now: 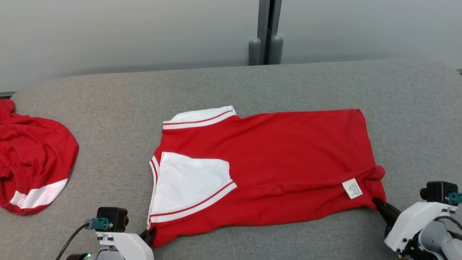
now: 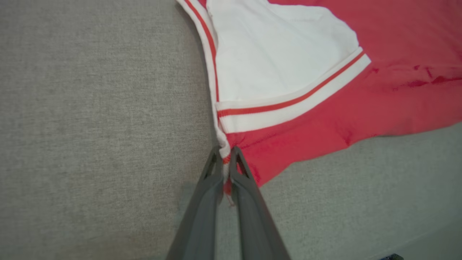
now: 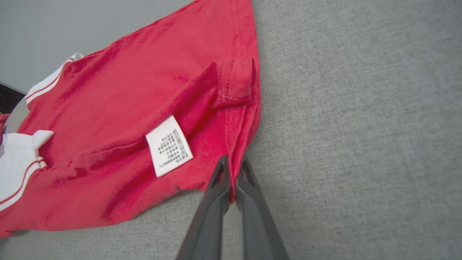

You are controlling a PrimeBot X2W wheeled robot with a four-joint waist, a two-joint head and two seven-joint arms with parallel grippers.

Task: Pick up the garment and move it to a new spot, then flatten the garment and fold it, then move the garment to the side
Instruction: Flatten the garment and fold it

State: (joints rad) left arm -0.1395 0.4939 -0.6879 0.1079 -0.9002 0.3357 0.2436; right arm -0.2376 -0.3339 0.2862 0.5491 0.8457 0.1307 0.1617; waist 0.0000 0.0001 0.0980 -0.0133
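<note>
The left gripper (image 2: 225, 152) has its two dark fingers pressed together, pinching the white striped trim at one near corner of the red garment (image 1: 288, 155). The right gripper (image 3: 232, 166) pinches the red hem at the other near corner, with a white care label (image 3: 169, 145) just beside its fingertips. Beyond both pairs of fingers the garment lies spread on the grey surface (image 1: 252, 83). Well apart, outward of the left fingers, a second red garment (image 1: 32, 159) lies crumpled.

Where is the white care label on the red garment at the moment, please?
In the head view, the care label lies near the lower right corner of the garment, just left of the right gripper, which is pinching that hem.
</note>
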